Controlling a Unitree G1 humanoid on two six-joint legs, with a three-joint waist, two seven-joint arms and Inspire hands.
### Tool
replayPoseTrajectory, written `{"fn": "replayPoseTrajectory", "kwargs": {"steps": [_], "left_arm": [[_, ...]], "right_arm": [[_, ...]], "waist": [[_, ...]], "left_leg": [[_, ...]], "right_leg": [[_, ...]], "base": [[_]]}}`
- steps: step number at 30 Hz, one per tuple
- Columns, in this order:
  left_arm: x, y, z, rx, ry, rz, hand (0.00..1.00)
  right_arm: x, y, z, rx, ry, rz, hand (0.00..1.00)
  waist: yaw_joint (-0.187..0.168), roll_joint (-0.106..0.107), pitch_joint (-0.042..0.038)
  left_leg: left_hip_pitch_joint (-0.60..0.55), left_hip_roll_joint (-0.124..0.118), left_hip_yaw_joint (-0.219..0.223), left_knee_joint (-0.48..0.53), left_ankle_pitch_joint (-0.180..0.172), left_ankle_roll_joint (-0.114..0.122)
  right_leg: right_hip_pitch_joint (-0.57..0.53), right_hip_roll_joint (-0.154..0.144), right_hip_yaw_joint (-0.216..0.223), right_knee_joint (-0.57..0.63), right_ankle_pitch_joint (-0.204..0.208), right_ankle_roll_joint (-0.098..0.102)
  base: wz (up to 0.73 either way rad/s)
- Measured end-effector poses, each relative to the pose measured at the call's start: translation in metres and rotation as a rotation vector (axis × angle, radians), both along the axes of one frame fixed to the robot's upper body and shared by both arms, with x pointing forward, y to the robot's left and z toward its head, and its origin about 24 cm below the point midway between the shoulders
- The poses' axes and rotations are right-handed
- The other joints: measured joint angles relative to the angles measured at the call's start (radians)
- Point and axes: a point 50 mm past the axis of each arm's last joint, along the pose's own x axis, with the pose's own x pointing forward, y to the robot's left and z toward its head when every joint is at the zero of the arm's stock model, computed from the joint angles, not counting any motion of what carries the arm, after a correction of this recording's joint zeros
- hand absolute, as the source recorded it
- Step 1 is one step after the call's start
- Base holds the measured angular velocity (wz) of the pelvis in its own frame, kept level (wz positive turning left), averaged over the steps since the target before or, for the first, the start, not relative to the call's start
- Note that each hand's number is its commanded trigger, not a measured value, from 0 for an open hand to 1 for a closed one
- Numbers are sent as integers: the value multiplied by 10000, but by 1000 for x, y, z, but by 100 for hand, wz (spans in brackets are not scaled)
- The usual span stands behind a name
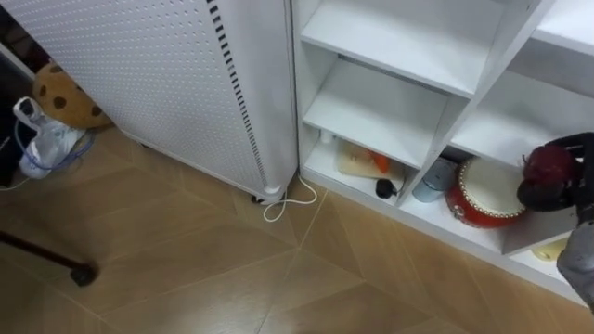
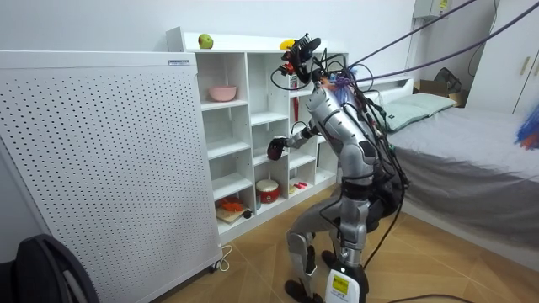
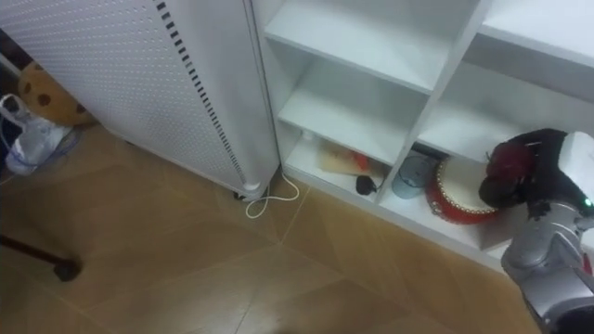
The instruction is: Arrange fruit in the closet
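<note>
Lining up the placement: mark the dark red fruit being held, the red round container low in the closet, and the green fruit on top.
dark red fruit (image 3: 506,162): right eye view, its exposed upper side.
red round container (image 1: 484,186): left eye view, its pale top.
green fruit (image 2: 205,40): room view, its middle.

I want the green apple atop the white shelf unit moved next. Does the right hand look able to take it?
Probably not: the right hand is curled round a dark red fruit and held much lower, while the green apple sits high up on the white shelf unit.
</note>
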Motion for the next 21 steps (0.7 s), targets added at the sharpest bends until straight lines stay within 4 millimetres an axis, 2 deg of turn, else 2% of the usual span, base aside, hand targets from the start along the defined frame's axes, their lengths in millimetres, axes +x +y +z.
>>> {"fn": "replayPoseTrajectory", "kwargs": {"steps": [2,3,4,13,18,21], "left_arm": [[-1,1,0,34,36,26,0],[-1,1,0,51,29,31,0],[-1,1,0,71,21,38,0],[-4,3,0,-23,18,306,0],[-12,4,0,144,152,432,0],[-14,5,-1,176,202,468,0]], "right_arm": [[0,-4,8,-100,-304,-353,100],[0,-6,13,-134,-551,-531,40],[-1,-7,16,-128,-759,-681,0],[-3,-9,31,-258,-1899,-1579,0],[-4,-11,28,615,-2129,-1860,0],[-5,-12,27,959,-2240,-2006,0]], "waist": [[2,-6,-4],[11,-5,-4],[12,-5,-4],[-95,-19,-8],[-72,-33,-3],[-78,-37,-3]], "left_leg": [[1,1,0,25,0,0],[1,7,-2,76,-5,8],[2,14,-9,155,-34,56],[35,5,27,503,-169,172],[36,62,15,962,-428,181],[44,75,15,1039,-467,189]], "right_leg": [[11,1,0,7,9,16],[21,1,0,38,12,34],[37,0,0,103,-2,62],[109,-87,59,449,-190,144],[168,-116,84,801,-369,112],[179,-107,103,850,-396,119]], "base": [[0],[0],[0],[2],[-4],[-1]]}}
